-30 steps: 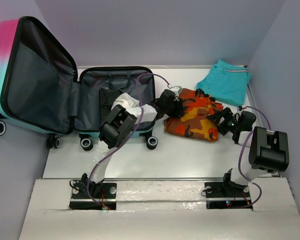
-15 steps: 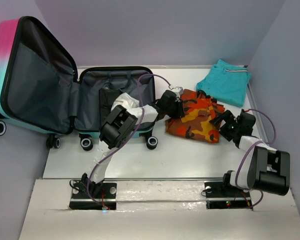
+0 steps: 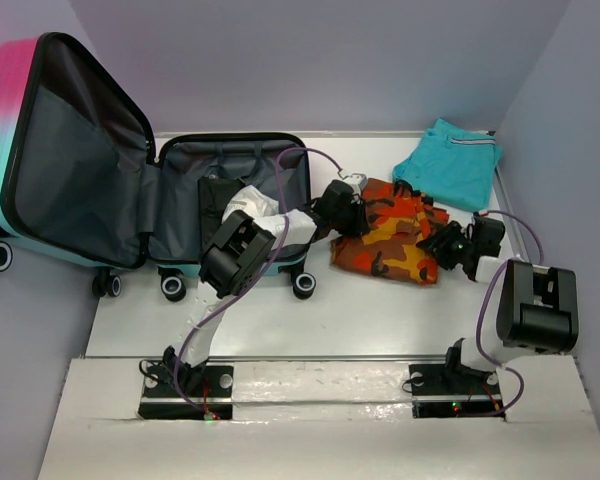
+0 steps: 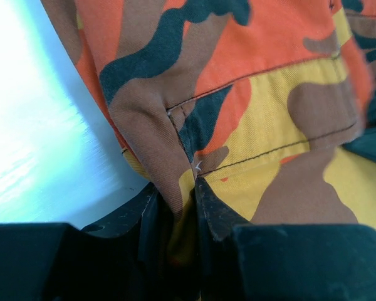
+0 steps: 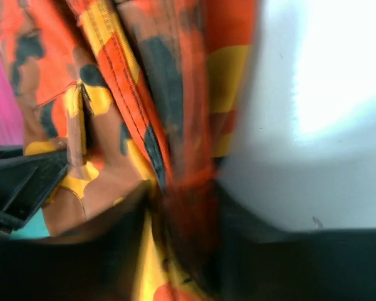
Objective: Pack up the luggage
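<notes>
Left claw (image 3: 342, 213) pinched shut on camo garment (image 3: 390, 245) left edge | right claw (image 3: 442, 243) clamped on its right edge | luggage (image 3: 80, 170) lies open, upper left of frame, on worktop (image 3: 280, 320) | judged: rigid shell, rolls on wheels; grip lid rim; garment soft

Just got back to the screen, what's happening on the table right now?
Both arms are on the camo garment, which lies right of the open suitcase. The left pincer is shut on a fold at its left edge; the right pincer grips its right edge, in a blurred view. A dark item lies in the suitcase; a teal garment sits far right.
</notes>
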### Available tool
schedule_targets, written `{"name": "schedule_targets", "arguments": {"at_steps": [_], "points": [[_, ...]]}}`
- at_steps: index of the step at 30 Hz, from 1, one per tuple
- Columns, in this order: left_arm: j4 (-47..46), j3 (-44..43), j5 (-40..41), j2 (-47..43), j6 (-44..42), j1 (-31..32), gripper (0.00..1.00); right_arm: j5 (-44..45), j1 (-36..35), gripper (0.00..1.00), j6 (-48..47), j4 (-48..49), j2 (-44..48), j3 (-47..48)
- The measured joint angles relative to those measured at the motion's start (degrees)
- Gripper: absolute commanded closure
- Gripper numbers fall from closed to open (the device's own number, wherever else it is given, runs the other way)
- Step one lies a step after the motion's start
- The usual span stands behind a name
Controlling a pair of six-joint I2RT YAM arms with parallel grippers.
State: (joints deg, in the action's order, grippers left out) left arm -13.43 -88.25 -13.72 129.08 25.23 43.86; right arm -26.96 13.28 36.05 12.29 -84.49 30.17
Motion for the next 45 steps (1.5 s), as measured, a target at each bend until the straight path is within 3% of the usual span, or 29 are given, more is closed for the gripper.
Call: {"name": "schedule_targets", "arguments": {"at_steps": [1, 7, 16, 20, 26, 34, 35, 37, 38, 39, 40, 41, 44, 45], "points": [[0.00, 0.00, 0.11, 0.00, -0.04, 0.00, 0.93, -0.35, 0.00, 0.92, 0.46, 0.63, -1.57, 0.07], [-0.55, 0.17, 0.24, -0.04, -0.39, -0.22, 0.94, -1.84, -0.24, 0.93, 4.13, 5.64, -1.16, -2.67], [0.81, 5.84, -0.76, -8.74, -0.37, 0.57, 0.94, -4.00, -2.86, 0.93, 5.62, 1.29, 21.40, -6.19], [3.15, 5.14, -0.94, -15.96, -0.39, -0.37, 0.94, -5.44, -4.31, 0.93, 7.13, 0.13, 23.58, -1.68], [11.61, -2.27, -0.55, -24.04, -2.23, -6.64, 0.94, -2.08, -17.35, 0.93, 9.92, 0.37, 13.77, 15.93], [22.56, -2.08, 3.34, -38.86, -3.63, -26.93, 0.94, 2.45, -36.13, 0.93, 12.00, 4.55, -12.15, 46.45], [23.19, -0.61, 3.82, -40.74, -3.74, -30.84, 0.91, 2.80, -38.58, 0.93, 12.22, 4.39, -16.55, 51.28], [24.59, 2.12, 4.07, -43.30, -3.82, -36.33, 0.75, 3.23, -42.47, 0.93, 12.35, 3.50, -24.02, 59.36], [24.96, 3.43, 4.09, -43.85, -3.98, -39.26, 0.59, 3.43, -44.26, 0.90, 12.13, 2.47, -27.32, 63.19], [25.62, 4.98, 4.35, -44.00, -4.28, -41.83, 0.50, 3.58, -45.64, 0.85, 12.07, 0.81, -30.67, 67.73], [26.12, 6.01, 4.92, -43.69, -4.61, -43.80, 0.39, 3.65, -46.88, 0.77, 11.96, -0.33, -34.05, 71.65], [26.58, 6.91, 5.92, -43.17, -4.96, -45.40, 0.18, 3.61, -47.98, 0.53, 11.67, -2.14, -36.70, 75.21], [27.04, 11.39, 11.21, -42.23, -5.03, -49.79, 0.01, 3.04, -50.84, 0.17, 10.14, -8.33, -44.72, 85.68], [27.41, 12.37, 12.50, -42.36, -4.94, -50.40, 0.01, 2.60, -51.58, 0.13, 9.60, -9.90, -47.21, 88.80]]}}
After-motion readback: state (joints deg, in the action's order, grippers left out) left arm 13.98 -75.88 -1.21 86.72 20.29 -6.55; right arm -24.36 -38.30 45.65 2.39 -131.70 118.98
